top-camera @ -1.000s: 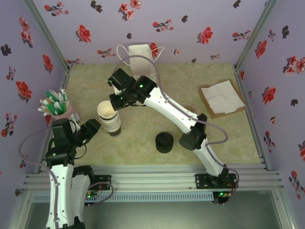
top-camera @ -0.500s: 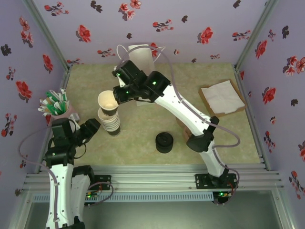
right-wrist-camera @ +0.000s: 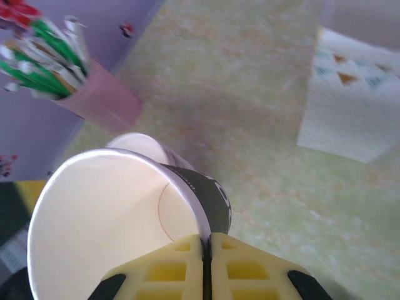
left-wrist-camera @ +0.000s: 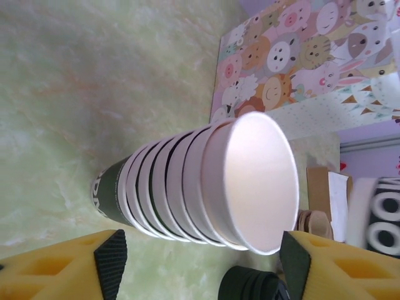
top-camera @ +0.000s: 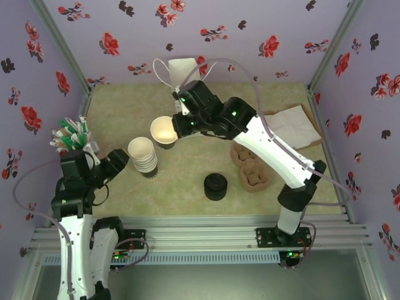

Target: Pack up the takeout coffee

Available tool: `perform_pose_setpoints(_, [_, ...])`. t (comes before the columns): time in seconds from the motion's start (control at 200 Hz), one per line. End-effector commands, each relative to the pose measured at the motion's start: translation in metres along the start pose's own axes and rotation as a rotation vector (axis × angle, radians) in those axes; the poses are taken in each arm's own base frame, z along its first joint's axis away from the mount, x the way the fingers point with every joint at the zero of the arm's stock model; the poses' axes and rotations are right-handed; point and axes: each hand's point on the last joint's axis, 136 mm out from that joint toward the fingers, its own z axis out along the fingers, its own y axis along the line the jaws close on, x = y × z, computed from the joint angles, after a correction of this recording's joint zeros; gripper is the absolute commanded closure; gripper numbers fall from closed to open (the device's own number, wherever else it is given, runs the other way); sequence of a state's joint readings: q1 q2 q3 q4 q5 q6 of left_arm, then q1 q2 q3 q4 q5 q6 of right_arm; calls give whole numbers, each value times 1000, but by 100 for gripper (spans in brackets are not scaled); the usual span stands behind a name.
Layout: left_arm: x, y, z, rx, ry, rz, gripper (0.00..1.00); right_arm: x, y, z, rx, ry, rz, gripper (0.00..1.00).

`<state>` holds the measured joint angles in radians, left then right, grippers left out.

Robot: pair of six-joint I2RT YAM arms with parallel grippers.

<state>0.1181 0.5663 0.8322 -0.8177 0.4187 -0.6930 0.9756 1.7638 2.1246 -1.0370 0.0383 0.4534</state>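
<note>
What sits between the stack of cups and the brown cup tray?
The black lids, standing alone just below the line between them in the top view.

A fixed camera above and behind the arm bases point(top-camera: 122, 240) looks down on the whole counter point(top-camera: 187, 178), with the stack of cups point(top-camera: 144, 157) at left. The left wrist camera sits low and close, facing that stack side-on between the jaws of the left tool point(left-wrist-camera: 203, 256). The right wrist camera peers past the right tool point(right-wrist-camera: 205, 240) into the lifted cup point(right-wrist-camera: 106, 215), with the same stack just behind.
</note>
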Motion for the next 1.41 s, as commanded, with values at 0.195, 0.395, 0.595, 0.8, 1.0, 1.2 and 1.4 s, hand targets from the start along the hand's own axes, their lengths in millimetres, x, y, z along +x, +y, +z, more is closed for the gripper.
perform_pose_setpoints(0.195, [-37,-40,-39,10,-94,142,2,27,-66,22,73,-7,144,90])
perform_pose_setpoints(0.395, [-64,-79,-50,107,-164,174,1,49,-107,53,99,33,233,90])
perform_pose_setpoints(0.595, [-66,-108,-28,176,-129,219,1,68,-141,81,117,72,319,90])
perform_pose_setpoints(0.8, [-40,-141,17,180,-45,345,1,86,-163,108,131,114,374,89])
perform_pose_setpoints(1.0, [-4,-184,56,244,41,473,1,107,-178,131,141,166,417,89])
perform_pose_setpoints(1.2, [18,-200,84,258,80,531,1,122,-184,137,156,197,432,79])
perform_pose_setpoints(1.4, [30,-197,92,271,91,541,1,121,-183,121,168,185,422,63])
